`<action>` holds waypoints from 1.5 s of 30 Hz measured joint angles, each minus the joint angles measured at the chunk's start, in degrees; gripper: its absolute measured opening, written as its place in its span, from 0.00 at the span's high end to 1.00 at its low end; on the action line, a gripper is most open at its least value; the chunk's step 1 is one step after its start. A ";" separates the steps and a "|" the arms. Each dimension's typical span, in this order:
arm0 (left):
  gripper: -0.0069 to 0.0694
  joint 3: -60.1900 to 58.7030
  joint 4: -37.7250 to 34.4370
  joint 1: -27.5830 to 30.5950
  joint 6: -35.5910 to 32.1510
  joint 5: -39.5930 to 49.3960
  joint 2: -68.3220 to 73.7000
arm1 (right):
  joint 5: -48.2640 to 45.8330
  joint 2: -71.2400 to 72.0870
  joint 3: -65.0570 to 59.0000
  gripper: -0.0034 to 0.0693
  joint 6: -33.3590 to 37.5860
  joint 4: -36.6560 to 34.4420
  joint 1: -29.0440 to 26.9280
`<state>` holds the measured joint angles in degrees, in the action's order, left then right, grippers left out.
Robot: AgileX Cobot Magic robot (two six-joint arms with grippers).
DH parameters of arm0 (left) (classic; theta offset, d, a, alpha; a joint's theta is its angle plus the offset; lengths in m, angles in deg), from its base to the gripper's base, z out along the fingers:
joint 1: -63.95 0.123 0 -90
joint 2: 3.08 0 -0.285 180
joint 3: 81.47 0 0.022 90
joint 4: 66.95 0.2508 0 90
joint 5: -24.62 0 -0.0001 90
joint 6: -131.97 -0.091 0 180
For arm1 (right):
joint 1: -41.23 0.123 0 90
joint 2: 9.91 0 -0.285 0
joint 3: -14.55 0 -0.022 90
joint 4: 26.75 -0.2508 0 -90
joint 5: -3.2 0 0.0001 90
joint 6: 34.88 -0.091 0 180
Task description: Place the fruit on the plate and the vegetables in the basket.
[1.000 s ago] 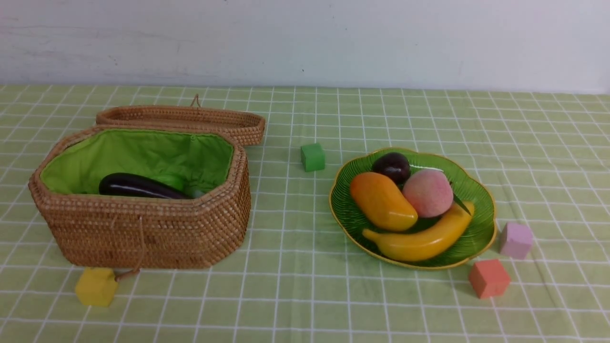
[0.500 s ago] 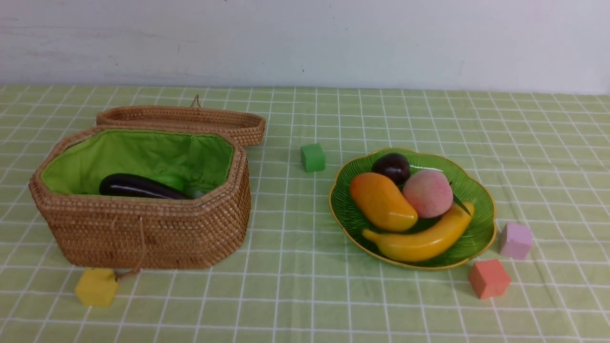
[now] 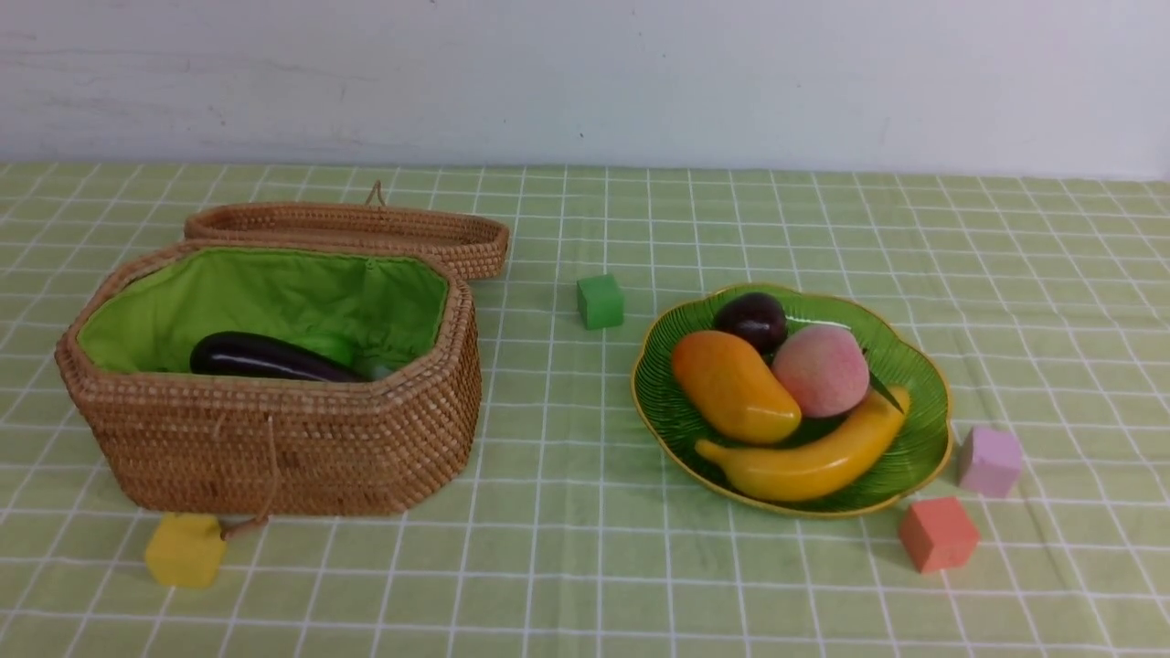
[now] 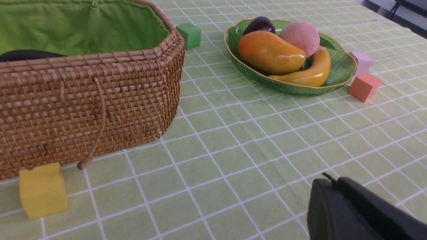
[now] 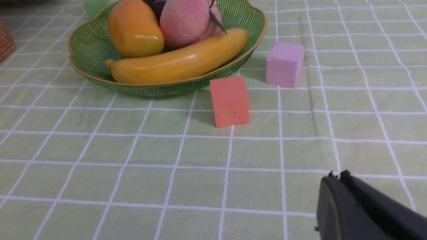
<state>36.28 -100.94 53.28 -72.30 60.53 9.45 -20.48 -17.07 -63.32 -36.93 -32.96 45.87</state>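
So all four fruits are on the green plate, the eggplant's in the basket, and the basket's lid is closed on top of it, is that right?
Not quite. The lid is off, lying on the table behind the open basket, as the front view shows. The rest holds: the banana, mango, peach and mangosteen sit on the plate, and the eggplant lies inside the basket.

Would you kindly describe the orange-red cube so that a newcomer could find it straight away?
Start at the green plate of fruit on the right side of the checked tablecloth. Two small cubes sit on the cloth just off its near right rim. The orange-red cube is the nearer one, in front of the plate; its neighbour, the pale purple cube, sits farther back and to the right.
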 joint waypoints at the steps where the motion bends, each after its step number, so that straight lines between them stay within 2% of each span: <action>1: 0.90 0.00 0.00 0.00 0.00 0.00 0.00 | 0.00 0.00 0.00 0.97 0.00 0.00 0.00; 19: 0.89 0.00 0.00 0.00 0.00 0.00 0.00 | 0.00 0.00 0.00 0.96 0.00 0.00 0.00; 23: 0.89 -1.16 0.97 0.00 0.65 -2.57 0.00 | 0.01 0.00 0.00 0.95 0.00 0.00 0.00; 26: 0.89 -2.84 3.41 0.23 3.95 -6.71 -0.26 | 0.06 0.00 0.00 0.95 0.00 0.00 0.00; 28: 0.93 -6.09 10.02 1.88 12.58 -13.87 -2.65 | 0.06 0.00 0.00 0.95 0.00 0.00 0.00; 29: 0.93 -6.33 11.26 2.05 13.22 -14.59 -2.91 | 0.06 0.00 0.00 0.95 0.00 0.00 0.00; 30: 0.93 -8.28 16.30 3.42 17.72 -16.42 -4.63 | 0.06 0.00 0.00 0.95 0.00 0.00 0.00; 31: 0.93 -8.54 16.91 3.58 18.71 -16.78 -4.74 | 0.06 0.00 0.00 0.95 0.00 0.00 0.00; 34: 0.93 -14.52 24.54 5.43 25.89 -18.35 -5.33 | 0.06 0.00 0.00 0.94 0.00 0.00 0.00; 38: 0.93 -16.67 26.35 5.90 31.22 -13.78 -5.33 | 0.12 0.00 0.00 0.94 0.00 0.00 0.00; 45: 0.93 -16.68 26.40 6.02 32.62 -13.64 -5.33 | 0.12 0.00 0.00 0.92 0.00 0.00 0.00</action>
<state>19.61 -74.54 59.30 -39.69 46.89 4.12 -20.37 -17.07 -63.32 -36.93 -32.96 45.87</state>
